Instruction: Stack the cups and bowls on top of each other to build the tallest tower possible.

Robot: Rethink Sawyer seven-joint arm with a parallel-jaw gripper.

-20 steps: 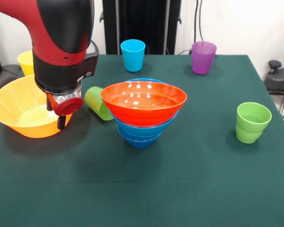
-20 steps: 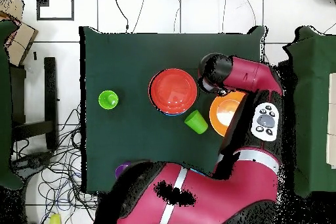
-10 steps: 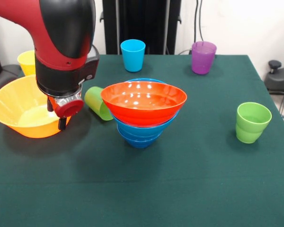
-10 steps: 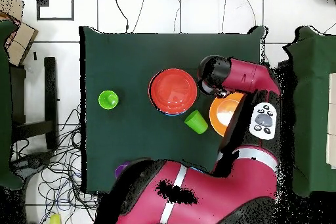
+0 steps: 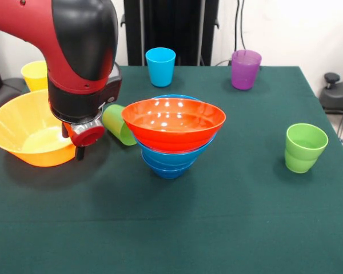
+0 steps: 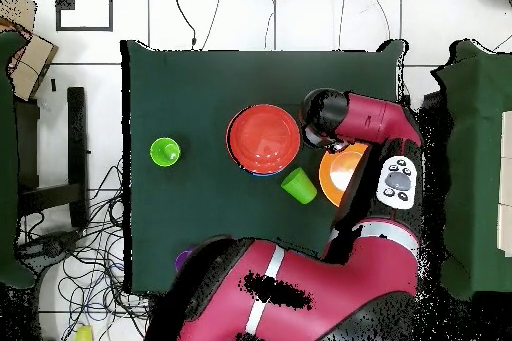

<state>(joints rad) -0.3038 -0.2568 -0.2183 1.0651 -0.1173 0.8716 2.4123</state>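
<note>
Your gripper (image 5: 79,149) hangs low at the near rim of the big yellow-orange bowl (image 5: 23,132), just beside the tipped green cup (image 5: 119,124). Two dark fingertips show spread apart by the red wrist disc, so the tool is open, but you cannot tell whether it touches the bowl's rim. From above, the arm's black head covers that spot and hides the tool.

The tower (image 5: 173,135) stands mid-table: an orange-red bowl (image 5: 174,120) on top, nested in blue bowls (image 5: 170,160) beneath it. In the overhead view you see it as a red disc (image 6: 264,138) with a thin blue edge.

The tipped green cup lies on its side between the tower and the yellow-orange bowl, its mouth away from the arm. A second green cup (image 5: 304,147) stands upright, well apart on the other side of the tower. At the table's far edge stand a light blue cup (image 5: 160,66) and a purple cup (image 5: 245,69); a yellow cup (image 5: 35,75) sits behind the yellow-orange bowl, partly hidden by the arm
</note>
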